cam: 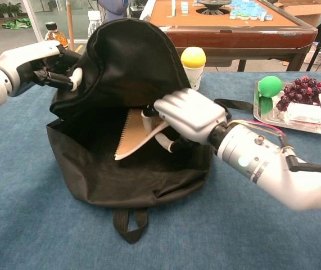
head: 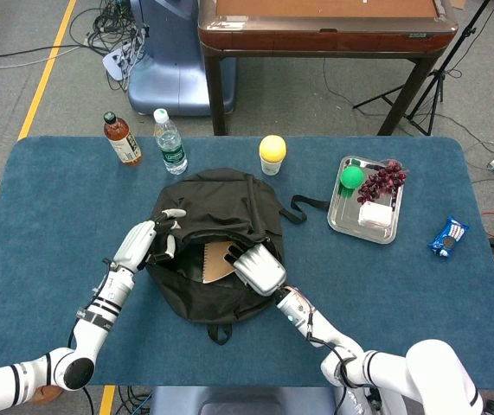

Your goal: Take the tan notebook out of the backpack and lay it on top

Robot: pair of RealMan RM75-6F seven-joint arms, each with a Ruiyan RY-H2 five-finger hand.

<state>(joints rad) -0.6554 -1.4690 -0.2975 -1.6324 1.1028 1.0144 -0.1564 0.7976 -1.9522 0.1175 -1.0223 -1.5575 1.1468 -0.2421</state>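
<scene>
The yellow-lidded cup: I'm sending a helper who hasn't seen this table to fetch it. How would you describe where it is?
On the blue table, look just behind the black fabric backpack, toward the far edge. The white cup with a round yellow lid stands there alone, right of the two bottles and left of the metal tray, the only yellow-topped thing.

Tan spiral notebook [cam: 133, 136] tilted up, partly inside open black backpack [cam: 126, 169].
</scene>
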